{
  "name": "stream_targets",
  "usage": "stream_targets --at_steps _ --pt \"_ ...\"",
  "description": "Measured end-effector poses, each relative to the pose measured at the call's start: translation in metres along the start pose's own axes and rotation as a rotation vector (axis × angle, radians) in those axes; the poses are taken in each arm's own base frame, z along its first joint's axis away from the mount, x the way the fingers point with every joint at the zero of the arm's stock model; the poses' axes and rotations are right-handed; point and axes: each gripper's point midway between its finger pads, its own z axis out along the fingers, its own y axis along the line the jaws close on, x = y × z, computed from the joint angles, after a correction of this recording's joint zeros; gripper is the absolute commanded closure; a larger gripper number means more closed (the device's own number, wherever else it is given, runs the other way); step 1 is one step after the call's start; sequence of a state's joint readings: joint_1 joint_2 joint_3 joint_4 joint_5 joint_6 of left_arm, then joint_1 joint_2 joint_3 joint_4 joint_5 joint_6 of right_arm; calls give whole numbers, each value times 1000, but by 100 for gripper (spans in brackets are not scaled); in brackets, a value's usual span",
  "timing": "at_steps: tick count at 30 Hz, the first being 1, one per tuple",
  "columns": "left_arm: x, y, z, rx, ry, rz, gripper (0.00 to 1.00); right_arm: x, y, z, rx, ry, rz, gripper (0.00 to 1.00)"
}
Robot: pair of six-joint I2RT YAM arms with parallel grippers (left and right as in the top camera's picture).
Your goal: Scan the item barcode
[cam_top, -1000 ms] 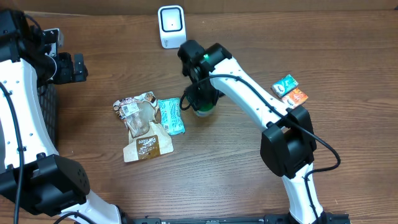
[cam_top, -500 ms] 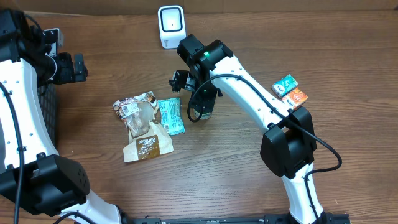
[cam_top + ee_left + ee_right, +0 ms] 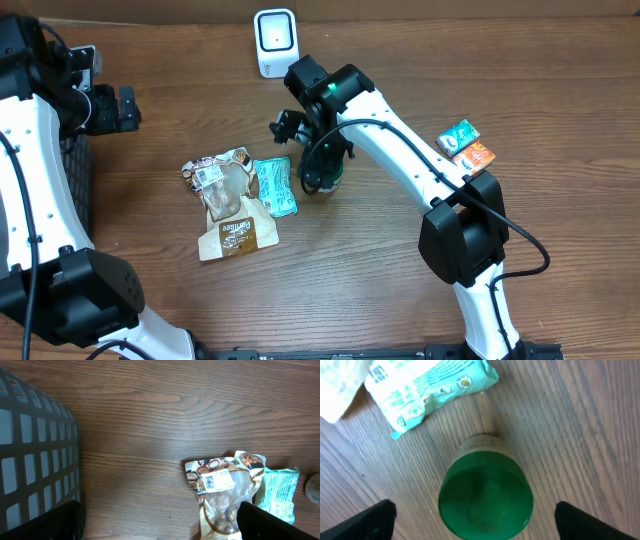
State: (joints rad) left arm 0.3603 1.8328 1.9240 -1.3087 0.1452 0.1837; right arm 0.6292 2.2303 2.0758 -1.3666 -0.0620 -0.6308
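While the green-capped bottle (image 3: 485, 497) stands cap-up on the wooden table (image 3: 400, 290), your right gripper (image 3: 475, 515) hangs directly over it. Its fingers (image 3: 370, 522) are spread wide to either side of the cap, with bare wood showing between each finger and the cap, so you grip nothing with that arm.

You find the bottle near the middle of the table, on the near side of the white scanner (image 3: 274, 42), which sits at the far edge and apart from it.

Just beside the bottle, toward your left arm, a teal packet (image 3: 274, 186) lies flat. Its other edge meets a clear snack bag (image 3: 225, 205) with a brown label.

On your right arm's side, well apart from the bottle, a small teal pack (image 3: 459, 133) and an orange pack (image 3: 474, 155) lie against each other close to the arm.

Your left gripper (image 3: 159, 510) is far off at the left edge of the table, jaws wide apart and empty. It hangs over bare wood next to a dark mesh basket (image 3: 35, 445), and its camera takes in the snack bag and part of the teal packet.
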Motion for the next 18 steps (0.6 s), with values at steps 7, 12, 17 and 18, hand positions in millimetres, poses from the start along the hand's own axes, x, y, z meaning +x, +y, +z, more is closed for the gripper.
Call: stream_targets --at_steps 7,12,17,18 --pt "0 0 0 0 0 0 1 -12 4 0 -33 -57 97 0" --pt "0 0 0 0 0 0 0 -11 -2 -1 -31 -63 172 9" --pt "0 0 0 0 0 0 1 4 -28 -2 33 -43 328 3" --pt "0 0 0 0 0 0 1 8 -35 -3 44 -38 364 0"
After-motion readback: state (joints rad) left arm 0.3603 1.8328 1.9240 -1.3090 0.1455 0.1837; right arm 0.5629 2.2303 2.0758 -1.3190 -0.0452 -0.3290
